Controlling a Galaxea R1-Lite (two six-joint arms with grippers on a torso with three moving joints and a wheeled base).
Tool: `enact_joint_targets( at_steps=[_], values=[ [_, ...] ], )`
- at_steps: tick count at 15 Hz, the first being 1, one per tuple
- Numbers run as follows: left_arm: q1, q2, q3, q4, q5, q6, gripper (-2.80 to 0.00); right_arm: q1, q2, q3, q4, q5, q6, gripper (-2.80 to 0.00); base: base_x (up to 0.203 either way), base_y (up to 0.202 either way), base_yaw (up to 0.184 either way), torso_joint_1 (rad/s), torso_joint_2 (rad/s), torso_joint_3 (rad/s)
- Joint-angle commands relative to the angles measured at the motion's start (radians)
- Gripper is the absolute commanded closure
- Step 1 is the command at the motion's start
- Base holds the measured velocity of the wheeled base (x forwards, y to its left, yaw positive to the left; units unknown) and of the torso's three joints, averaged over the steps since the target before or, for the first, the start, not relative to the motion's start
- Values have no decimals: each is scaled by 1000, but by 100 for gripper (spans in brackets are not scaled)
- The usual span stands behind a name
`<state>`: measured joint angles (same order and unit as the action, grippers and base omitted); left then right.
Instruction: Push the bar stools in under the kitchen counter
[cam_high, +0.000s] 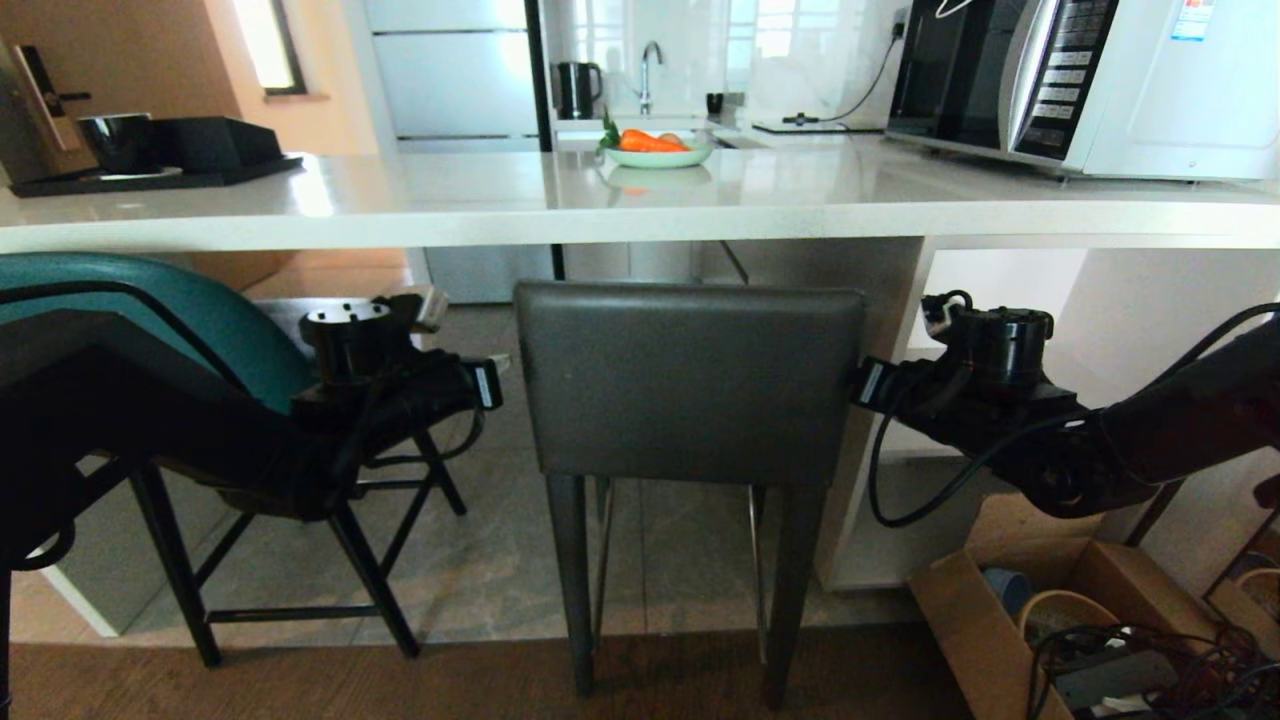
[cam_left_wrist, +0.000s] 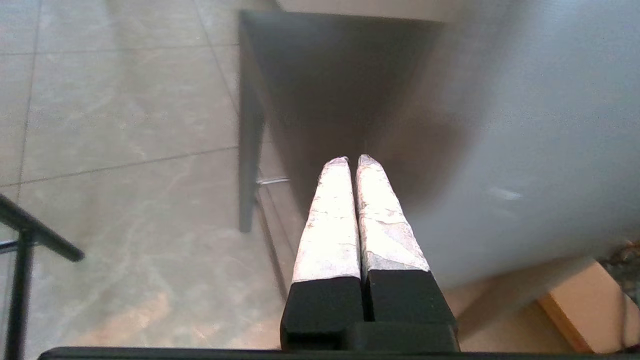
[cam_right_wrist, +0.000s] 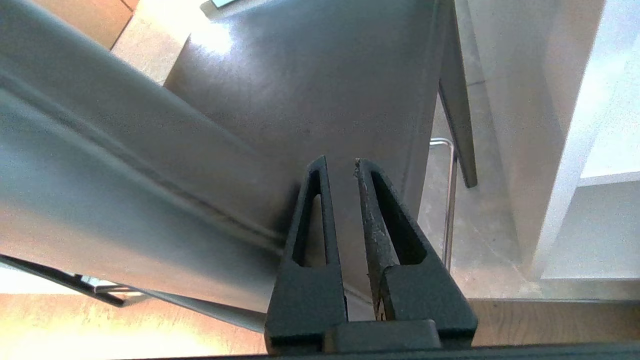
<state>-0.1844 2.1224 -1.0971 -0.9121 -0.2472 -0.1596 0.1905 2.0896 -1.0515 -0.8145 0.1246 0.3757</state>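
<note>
The dark grey bar stool (cam_high: 690, 380) stands in the middle, its square back just below the white kitchen counter's (cam_high: 640, 205) thick edge. The teal bar stool (cam_high: 200, 310) stands to its left, partly behind my left arm (cam_high: 390, 385). My left gripper (cam_left_wrist: 352, 159) is shut and empty, level with the left edge of the grey back, above the seat (cam_left_wrist: 320, 90). My right gripper (cam_right_wrist: 341, 161) is at the right edge of the back (cam_right_wrist: 100, 150), over the seat (cam_right_wrist: 325, 75). Its fingers stand a narrow gap apart with nothing between them.
The counter's white slab leg (cam_high: 880, 420) stands close to the right of the grey stool. An open cardboard box (cam_high: 1060, 620) of cables sits on the floor at the right. A microwave (cam_high: 1090, 80), a plate of carrots (cam_high: 658, 148) and a black tray (cam_high: 150, 165) sit on the counter.
</note>
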Motion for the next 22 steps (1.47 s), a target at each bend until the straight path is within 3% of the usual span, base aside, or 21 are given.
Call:
enact_joint_targets(
  at_steps=[1, 5, 9, 14, 17, 22],
  values=[
    [50, 75, -41, -7, -3, -1, 0, 0, 27, -4, -4, 0, 3, 0, 0, 0, 0, 0, 0, 0],
    [60, 179, -122, -8, 19, -2, 0, 0, 35, -10, -5, 0, 4, 0, 0, 0, 0, 0, 0, 0],
    [-9, 304, -310, 12, 196, 6, 0, 0, 36, -10, -5, 0, 15, 0, 0, 0, 0, 0, 0, 0],
    [-68, 317, -441, 104, 205, 8, 0, 0, 78, -53, 7, -36, 13, 0, 0, 0, 0, 0, 0, 0],
    [-117, 305, -436, 101, 212, 8, 0, 5, 117, -141, 61, -75, 10, 0, 0, 0, 0, 0, 0, 0],
    [-130, 274, -428, 107, 217, 9, 0, 33, 163, -250, 141, -77, 8, 0, 0, 0, 0, 0, 0, 0]
  ],
)
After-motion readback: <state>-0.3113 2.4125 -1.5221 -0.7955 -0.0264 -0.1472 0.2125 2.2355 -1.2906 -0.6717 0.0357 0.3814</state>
